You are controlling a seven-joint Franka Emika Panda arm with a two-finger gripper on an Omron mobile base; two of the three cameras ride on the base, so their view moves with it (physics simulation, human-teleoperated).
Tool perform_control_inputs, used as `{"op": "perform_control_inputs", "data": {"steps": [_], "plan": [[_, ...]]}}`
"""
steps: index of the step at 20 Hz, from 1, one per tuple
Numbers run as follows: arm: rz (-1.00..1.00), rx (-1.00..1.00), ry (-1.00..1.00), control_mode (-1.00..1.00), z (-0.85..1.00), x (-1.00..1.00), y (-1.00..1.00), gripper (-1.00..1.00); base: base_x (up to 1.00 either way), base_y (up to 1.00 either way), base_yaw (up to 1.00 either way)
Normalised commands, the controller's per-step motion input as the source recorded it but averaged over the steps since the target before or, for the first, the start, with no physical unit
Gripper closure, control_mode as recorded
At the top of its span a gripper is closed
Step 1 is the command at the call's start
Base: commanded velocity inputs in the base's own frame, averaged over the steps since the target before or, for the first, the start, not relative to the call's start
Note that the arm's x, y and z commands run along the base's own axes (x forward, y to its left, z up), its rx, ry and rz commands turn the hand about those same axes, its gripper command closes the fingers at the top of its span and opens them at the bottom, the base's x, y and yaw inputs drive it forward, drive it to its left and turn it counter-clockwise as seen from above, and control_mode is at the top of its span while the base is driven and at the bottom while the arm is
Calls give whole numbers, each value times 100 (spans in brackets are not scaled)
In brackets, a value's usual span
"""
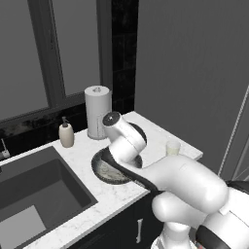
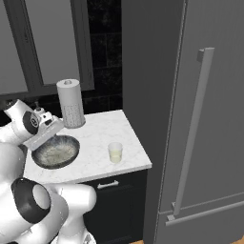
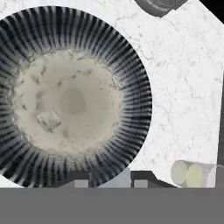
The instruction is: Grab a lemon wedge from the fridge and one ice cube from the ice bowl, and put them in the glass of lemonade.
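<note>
Tool (image 3: 111, 180) above ice bowl (image 3: 131, 65), jaws apparently parted around an ice cube, holding it; to be kept closed, carried to glass.

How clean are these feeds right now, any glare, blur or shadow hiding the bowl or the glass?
Hand view: flat even light, no glare; the ice bowl is sharp, the ice cube soft-edged but plain, the glass stretched sideways at the frame's edge. Left base view: the arm hides much of the bowl. Right base view: bowl and glass unshadowed, only coarse rendering.
</note>
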Motion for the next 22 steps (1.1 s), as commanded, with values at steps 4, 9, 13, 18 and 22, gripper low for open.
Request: {"op": "perform_control_inputs", "data": {"steps": [4, 9, 13, 18, 22], "plan": [[0, 0, -21, -100, 55, -19, -1, 100, 0, 0, 0], [0, 0, -12, -100, 40, -11, -24, 100, 0, 0, 0], [0, 0, -4, -100, 16, -6, -65, 100, 0, 0, 0], [-2, 0, 1, -100, 17, 0, -66, 100, 0, 0, 0], [-5, 0, 4, -100, 22, 5, -52, 100, 0, 0, 0]]}}
